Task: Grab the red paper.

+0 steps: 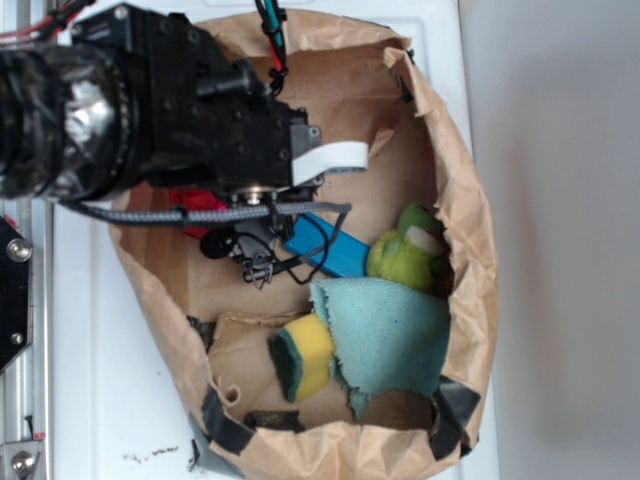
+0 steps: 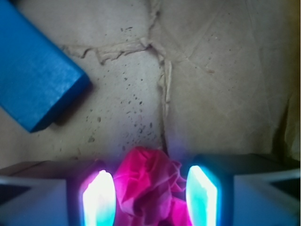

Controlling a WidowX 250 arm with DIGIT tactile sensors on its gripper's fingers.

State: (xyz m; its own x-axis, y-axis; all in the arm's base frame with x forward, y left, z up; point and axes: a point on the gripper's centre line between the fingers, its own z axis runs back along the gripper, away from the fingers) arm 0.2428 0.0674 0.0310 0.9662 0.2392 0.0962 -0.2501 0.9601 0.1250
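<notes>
The red paper [image 2: 148, 188] is a crumpled ball wedged between my two glowing fingers at the bottom of the wrist view. It presses on the left finger [image 2: 99, 200] and meets the right finger [image 2: 202, 195] low down. My gripper [image 2: 150, 197] is shut on it, close above the brown bag floor. From the exterior view only a patch of the red paper [image 1: 200, 205] shows under the black arm, and the gripper [image 1: 215, 220] itself is mostly hidden by the wrist and cables.
Everything lies in an open brown paper bag [image 1: 465, 220]. A flat blue block [image 1: 325, 245] [image 2: 35, 77] lies just beside the gripper. Farther off are a green plush toy [image 1: 405, 255], a teal cloth [image 1: 385, 335] and a yellow-green sponge [image 1: 300, 360].
</notes>
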